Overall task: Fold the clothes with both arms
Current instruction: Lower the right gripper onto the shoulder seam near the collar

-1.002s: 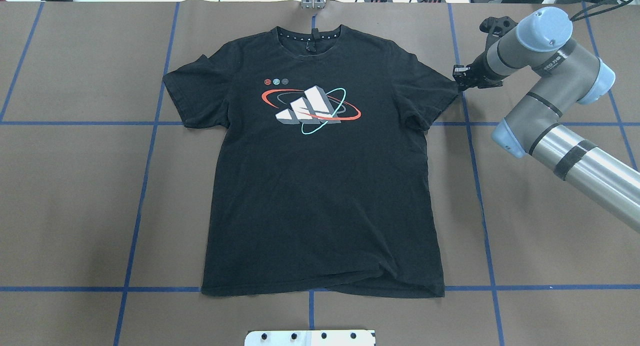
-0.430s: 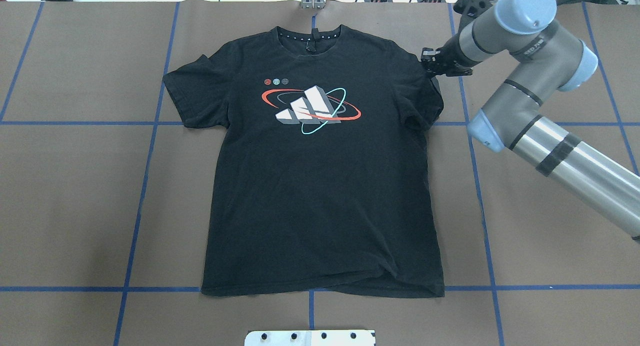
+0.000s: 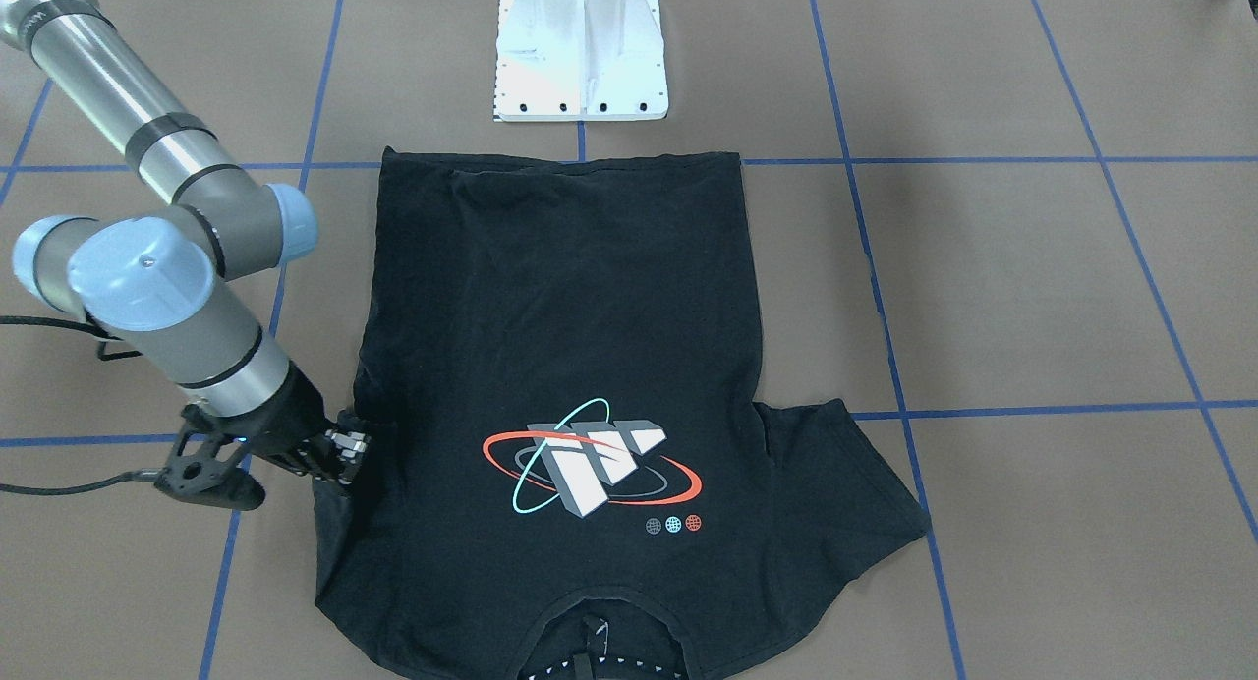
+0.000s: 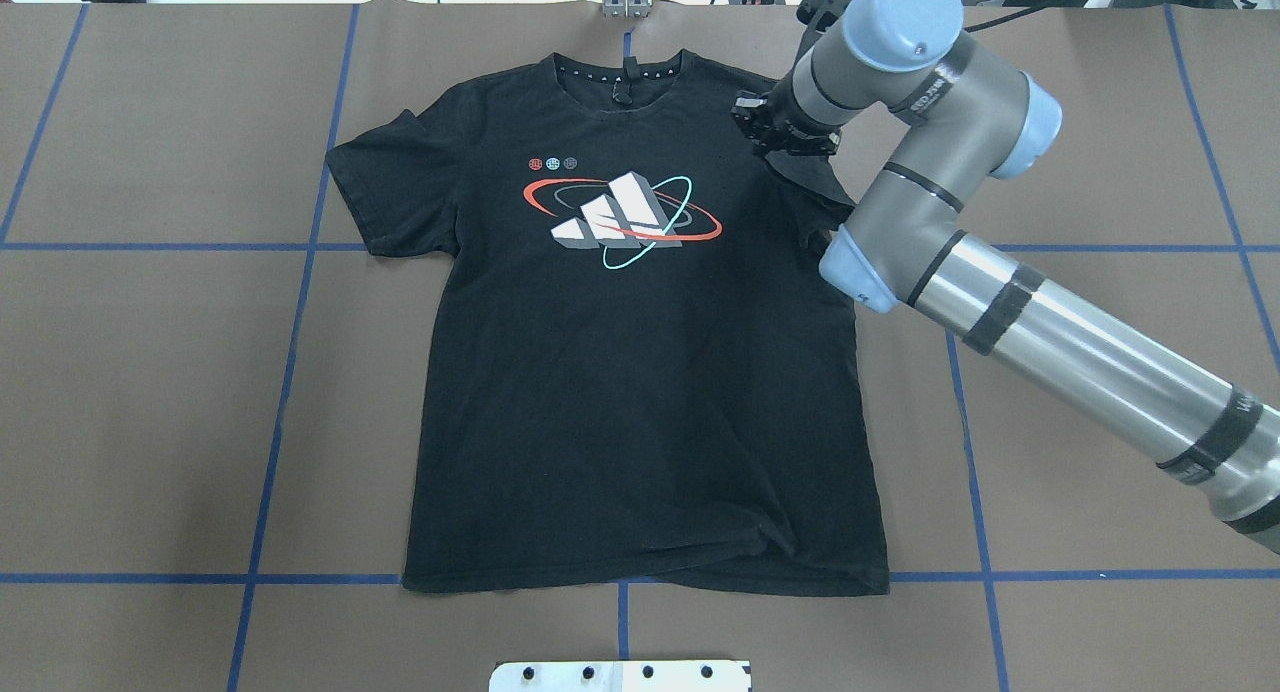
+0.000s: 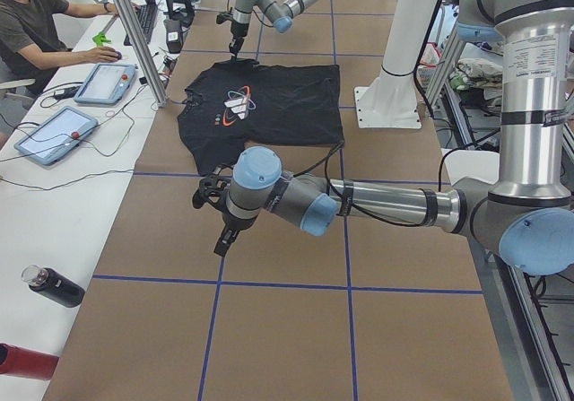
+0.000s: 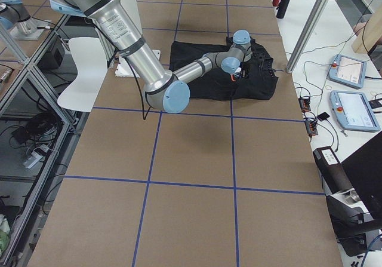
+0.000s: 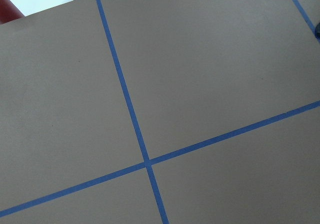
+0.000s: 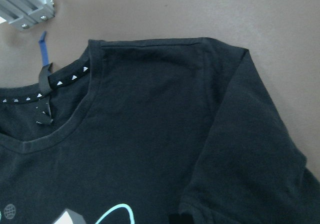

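While the left arm [image 5: 377, 204] stays out of the overhead shot, we pick it up from the table's left end. It hangs high over the bare brown surface [image 4: 150, 372], with the left pincer [image 5: 222, 239] off the shirt's near sleeve. Its wrist camera gives us only paper and crossing blue tape lines [image 7: 131, 114], so we cannot tell whether that pincer is spread or pressed together.

Moving right, we reach the black T-shirt [image 4: 640, 392]. It lies face up in the middle of the surface, collar [image 4: 620, 72] at the far edge and hem nearest the robot, just ahead of the white base plate [image 4: 620, 675]. The left sleeve [image 4: 385, 192] is spread flat. Next come the three small globe icons [image 4: 553, 163], and beneath them the orbit logo [image 4: 620, 217] in red, teal and grey-white, all lying smooth.

Further right it gets busy. The right pincer [image 4: 768, 132] sits over the shirt's right shoulder, pinching the T-shirt by the right sleeve [image 4: 815, 197]. That sleeve is drawn inward and bunched over the body of the shirt. From the front camera we see black cloth rising to the fingertips. Behind it, the right arm [image 4: 1050, 322] slants away across the surface to the lower right edge of the overhead shot.
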Controlling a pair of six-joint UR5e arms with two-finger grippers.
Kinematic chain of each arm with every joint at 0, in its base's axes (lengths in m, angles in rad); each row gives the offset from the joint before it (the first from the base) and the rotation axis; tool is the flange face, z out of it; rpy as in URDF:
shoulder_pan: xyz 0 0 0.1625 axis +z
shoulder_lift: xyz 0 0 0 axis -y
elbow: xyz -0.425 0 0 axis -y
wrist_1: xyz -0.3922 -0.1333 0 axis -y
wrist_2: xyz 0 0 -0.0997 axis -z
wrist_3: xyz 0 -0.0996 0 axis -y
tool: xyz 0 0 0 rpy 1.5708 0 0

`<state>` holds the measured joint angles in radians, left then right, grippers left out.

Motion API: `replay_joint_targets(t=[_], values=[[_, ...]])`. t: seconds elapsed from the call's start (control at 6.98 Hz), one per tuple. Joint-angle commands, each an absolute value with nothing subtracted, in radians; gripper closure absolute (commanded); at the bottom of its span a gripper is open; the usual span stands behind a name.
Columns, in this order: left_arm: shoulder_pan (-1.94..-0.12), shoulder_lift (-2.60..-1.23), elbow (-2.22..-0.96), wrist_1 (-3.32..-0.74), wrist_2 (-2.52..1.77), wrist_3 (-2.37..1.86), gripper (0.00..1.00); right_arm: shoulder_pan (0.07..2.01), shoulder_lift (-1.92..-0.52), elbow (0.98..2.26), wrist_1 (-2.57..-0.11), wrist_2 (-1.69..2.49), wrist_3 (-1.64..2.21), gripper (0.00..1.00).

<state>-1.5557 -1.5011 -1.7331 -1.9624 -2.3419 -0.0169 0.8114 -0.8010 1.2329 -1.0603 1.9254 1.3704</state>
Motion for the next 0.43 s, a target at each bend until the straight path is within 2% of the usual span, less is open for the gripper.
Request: replay_joint_targets(t=[0.0, 0.29], values=[[-1.555, -1.502, -1.733, -1.963, -2.342, -0.015, 0.0, 0.764, -0.746, 1.184, -1.062, 1.878, 1.388, 1.0], [-1.555, -1.502, -1.732, -1.962, -2.342, -0.017, 0.0, 0.758, -0.744, 1.181, -1.062, 1.876, 1.39, 1.0]])
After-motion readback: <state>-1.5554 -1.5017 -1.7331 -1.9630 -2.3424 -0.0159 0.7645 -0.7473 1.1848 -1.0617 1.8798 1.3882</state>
